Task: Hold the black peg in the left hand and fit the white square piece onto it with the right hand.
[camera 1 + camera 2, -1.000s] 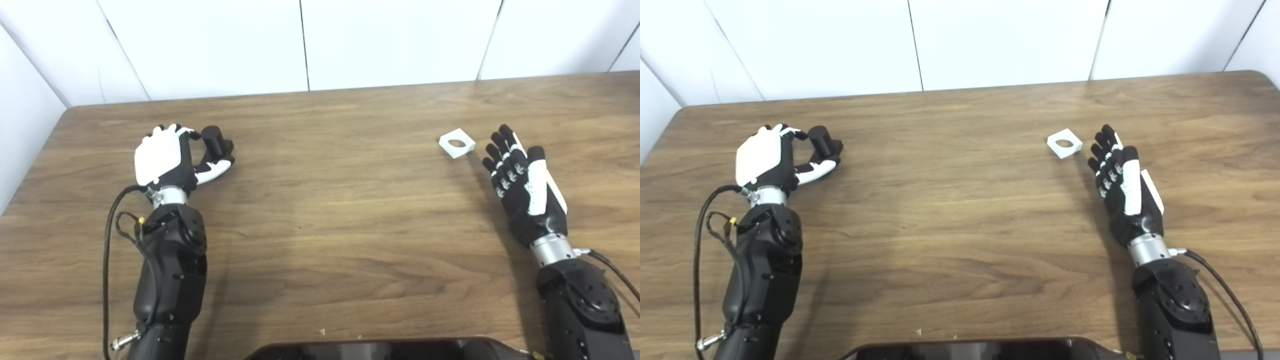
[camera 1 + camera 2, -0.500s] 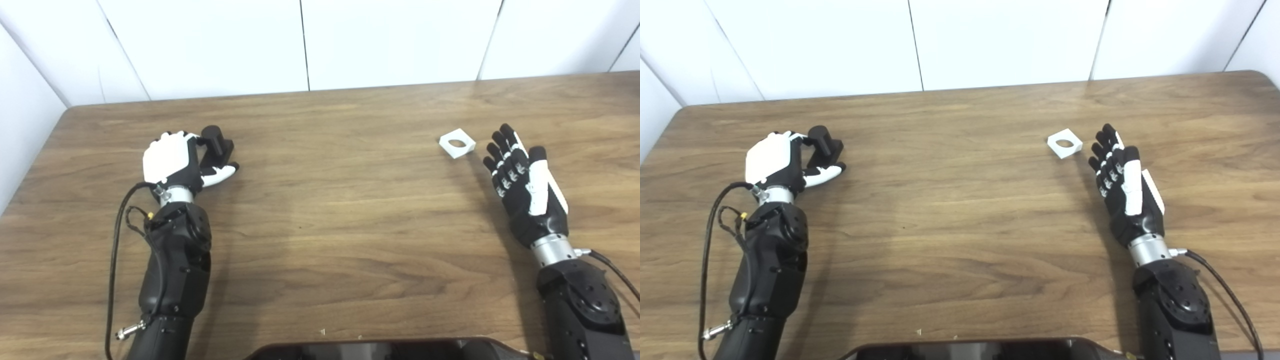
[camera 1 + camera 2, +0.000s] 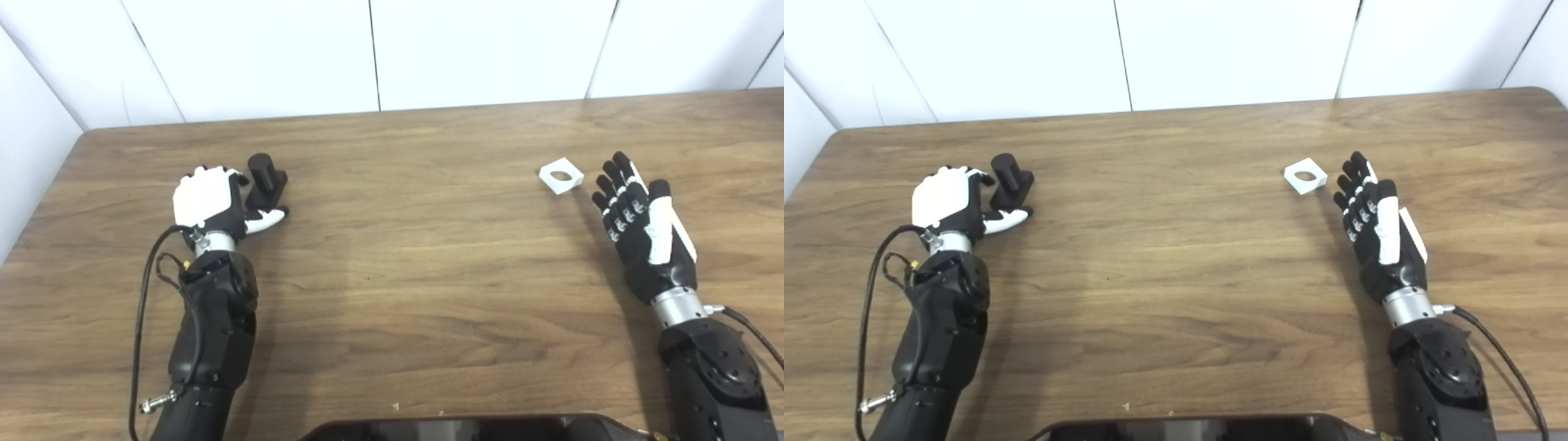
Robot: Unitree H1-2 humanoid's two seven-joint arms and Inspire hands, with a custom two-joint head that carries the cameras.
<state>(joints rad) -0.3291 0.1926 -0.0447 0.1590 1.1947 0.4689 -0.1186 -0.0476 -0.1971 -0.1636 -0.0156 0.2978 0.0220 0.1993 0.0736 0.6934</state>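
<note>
Wood grain fills most of your view: the table point(image 3: 392, 257) runs from the white wall panels point(image 3: 478, 49) at the top down to the bottom edge. At the left of the frame you see the left hand point(image 3: 205, 205) curled beside the black peg point(image 3: 264, 179). Its fingers point(image 3: 236, 177) arch toward the peg's left side and its thumb lies just below the peg's square base. You cannot tell from either view whether the hand is actually gripping the peg or only cupping it; the peg stands upright with its base on the wood.

Look to the right of the frame and you find the right hand point(image 3: 640, 229) held flat with its fingers spread and extended toward the top, holding nothing. The white square piece point(image 3: 560, 175) lies flat on the table just up and left of those fingertips, apart from them, its round hole facing up. Peg and piece are well apart.
</note>
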